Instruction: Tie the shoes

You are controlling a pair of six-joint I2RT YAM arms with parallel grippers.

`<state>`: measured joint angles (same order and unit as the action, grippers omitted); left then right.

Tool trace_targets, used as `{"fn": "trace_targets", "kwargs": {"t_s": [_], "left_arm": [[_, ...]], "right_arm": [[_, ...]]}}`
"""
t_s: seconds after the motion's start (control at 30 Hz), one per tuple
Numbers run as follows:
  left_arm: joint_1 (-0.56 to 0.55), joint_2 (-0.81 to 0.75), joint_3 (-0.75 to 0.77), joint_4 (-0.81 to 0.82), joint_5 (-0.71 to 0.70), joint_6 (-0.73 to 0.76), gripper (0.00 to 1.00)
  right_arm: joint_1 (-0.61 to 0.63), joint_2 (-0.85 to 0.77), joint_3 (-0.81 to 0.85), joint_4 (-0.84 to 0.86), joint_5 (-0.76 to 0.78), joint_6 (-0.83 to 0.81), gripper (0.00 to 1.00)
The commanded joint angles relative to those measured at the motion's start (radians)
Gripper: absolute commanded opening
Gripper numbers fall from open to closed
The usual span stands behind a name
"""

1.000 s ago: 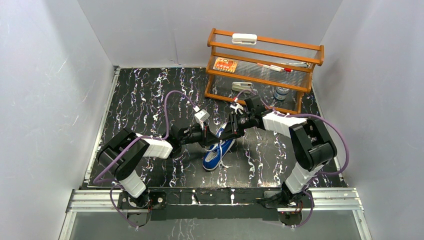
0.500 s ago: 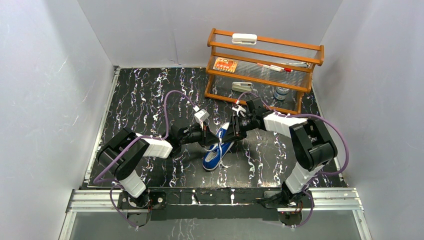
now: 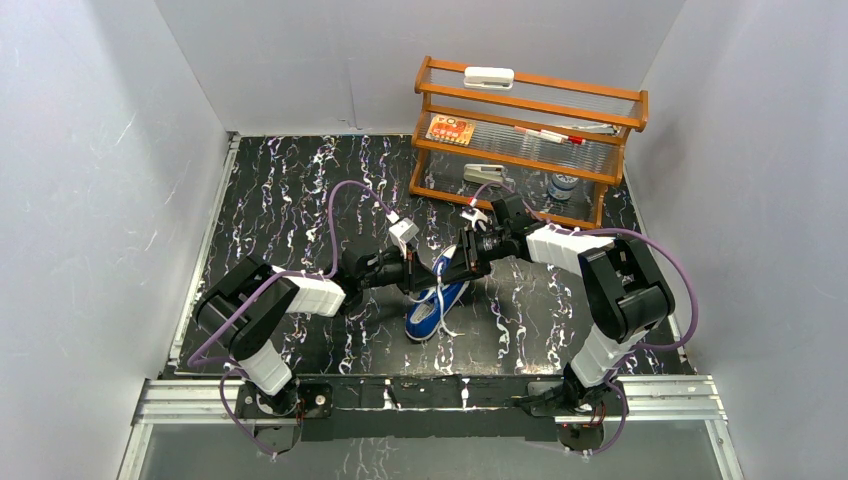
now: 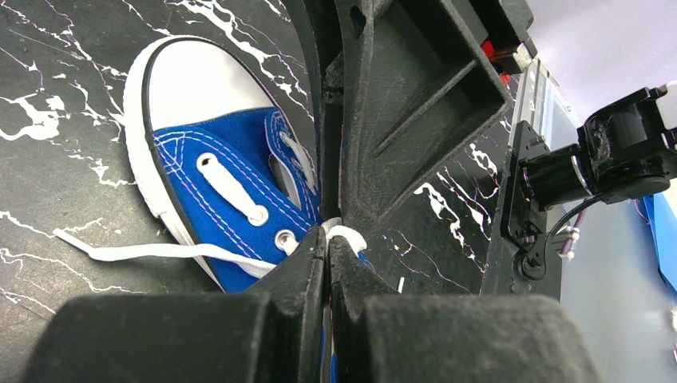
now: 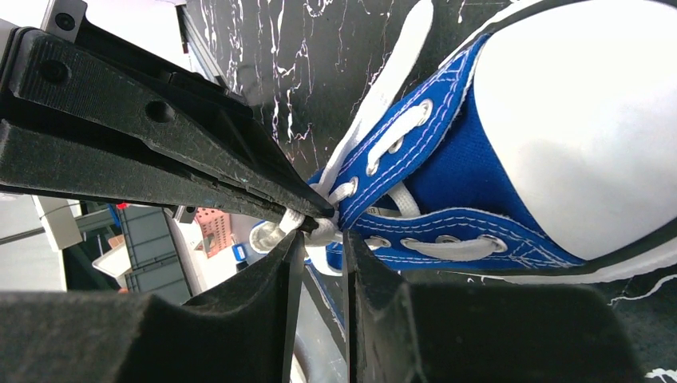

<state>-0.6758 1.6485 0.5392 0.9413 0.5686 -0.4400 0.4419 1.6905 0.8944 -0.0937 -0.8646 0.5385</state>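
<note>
The shoe [image 3: 430,313] lies near the middle of the table [image 3: 300,190], toe toward 1 o'clock and heel toward 7 o'clock, with the rack [image 3: 530,140] well apart at 1 o'clock. Both arms meet over its eyelets, the left from 9 o'clock and the right from 3 o'clock. The left gripper [image 4: 328,243] is pinched tight on a bit of the laces [image 4: 144,252] just above the tongue. One loose end trails out flat on the table toward 9 o'clock in the left wrist view. The right gripper [image 5: 318,239] stands narrow, its tips a slit apart with a white bunch of lace between them. Whether it presses that lace or only brackets it I cannot tell. The step in hand looks like the first crossing or a loop being formed at the top of the lacing, and no bow or finished knot shows, so the task seems early. The next move probably calls for the right gripper to get a sure hold on its own strand, clear of the left tips, and then for the two to draw apart along 9 and 3 o'clock without dragging the light shoe. Against the earlier top views, the shoe and left arm sit as they did. The right wrist, which half a second ago had drifted slightly toward 2 o'clock, is back in over the laces.
</note>
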Motion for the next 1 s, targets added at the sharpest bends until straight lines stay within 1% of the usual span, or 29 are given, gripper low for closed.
{"fn": "trace_targets", "kwargs": {"t_s": [0.0, 0.27, 0.4, 0.43, 0.5, 0.53, 0.6, 0.63, 0.7, 0.77, 0.8, 0.83, 0.87, 0.97], "left_arm": [[0.005, 0.01, 0.036, 0.03, 0.034, 0.008, 0.0], [0.006, 0.024, 0.048, 0.03, 0.059, -0.003, 0.0], [0.006, 0.022, 0.048, 0.031, 0.065, -0.007, 0.0], [0.005, 0.022, 0.05, 0.031, 0.071, -0.009, 0.0], [0.006, 0.021, 0.05, 0.03, 0.07, -0.013, 0.0], [0.007, 0.016, 0.048, 0.029, 0.066, -0.015, 0.0], [0.012, 0.001, 0.05, -0.006, 0.047, -0.017, 0.0], [0.016, -0.012, 0.058, -0.046, 0.034, -0.016, 0.03], [0.029, -0.044, 0.09, -0.167, 0.009, 0.0, 0.21], [0.041, -0.093, 0.131, -0.33, -0.055, 0.025, 0.37], [0.047, -0.12, 0.144, -0.395, -0.088, 0.036, 0.63], [0.055, -0.144, 0.161, -0.457, -0.11, 0.042, 0.72], [0.063, -0.165, 0.179, -0.529, -0.12, 0.044, 0.74], [0.081, -0.225, 0.236, -0.737, -0.146, 0.027, 0.77]], "right_arm": [[0.007, 0.002, 0.039, 0.049, -0.034, 0.003, 0.32], [0.008, 0.025, 0.05, 0.083, -0.052, 0.009, 0.31], [0.008, 0.035, 0.041, 0.084, -0.057, 0.011, 0.21], [0.009, 0.034, 0.035, 0.115, -0.058, 0.016, 0.17], [0.009, 0.028, 0.032, 0.124, -0.055, 0.017, 0.02], [0.008, 0.024, 0.033, 0.122, -0.051, 0.02, 0.0], [0.008, 0.013, 0.035, 0.104, -0.034, 0.019, 0.0], [0.009, 0.008, 0.033, 0.096, -0.027, 0.018, 0.0], [0.009, -0.003, 0.019, 0.095, -0.018, 0.016, 0.0], [0.008, -0.008, 0.005, 0.095, -0.008, 0.014, 0.0], [0.009, -0.008, 0.001, 0.095, -0.003, 0.014, 0.0], [0.008, -0.009, -0.001, 0.097, 0.001, 0.012, 0.0], [0.009, -0.008, -0.001, 0.097, 0.008, 0.012, 0.0], [0.009, -0.001, 0.014, 0.081, 0.026, -0.002, 0.0]]}}
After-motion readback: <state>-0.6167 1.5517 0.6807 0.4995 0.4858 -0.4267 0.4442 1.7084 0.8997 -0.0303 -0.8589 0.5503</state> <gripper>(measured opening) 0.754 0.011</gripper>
